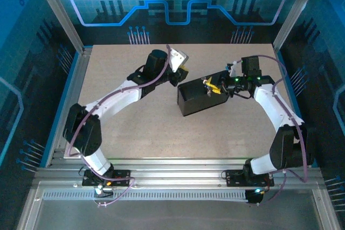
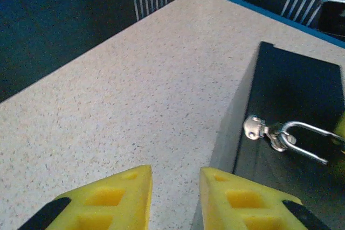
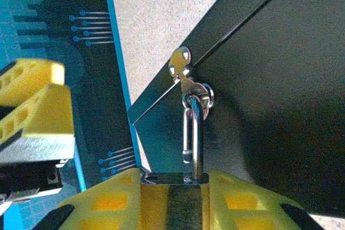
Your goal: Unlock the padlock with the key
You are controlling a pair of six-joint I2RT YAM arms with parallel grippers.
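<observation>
While the right pincer (image 3: 180, 204) clamps the padlock (image 3: 172, 178), its shiny metal shackle (image 3: 197, 133) points straight at the hasp (image 3: 180, 65) of the black box (image 3: 269, 79); left pincer (image 2: 175, 187) gapes

The top external camera looks steeply down from above and behind the 2 arm bases, far enough back to hold the whole table (image 1: 135, 127), with the black box (image 1: 200, 100) right of centre. The left wrist camera sits high behind the left gripper (image 2: 175, 179), near the box's hasp (image 2: 253, 127); the right wrist camera, closer still, looks along the right gripper (image 3: 183, 184) at that hasp and the padlock (image 3: 195, 133) from the opposite side. All 3 views share the box.
</observation>
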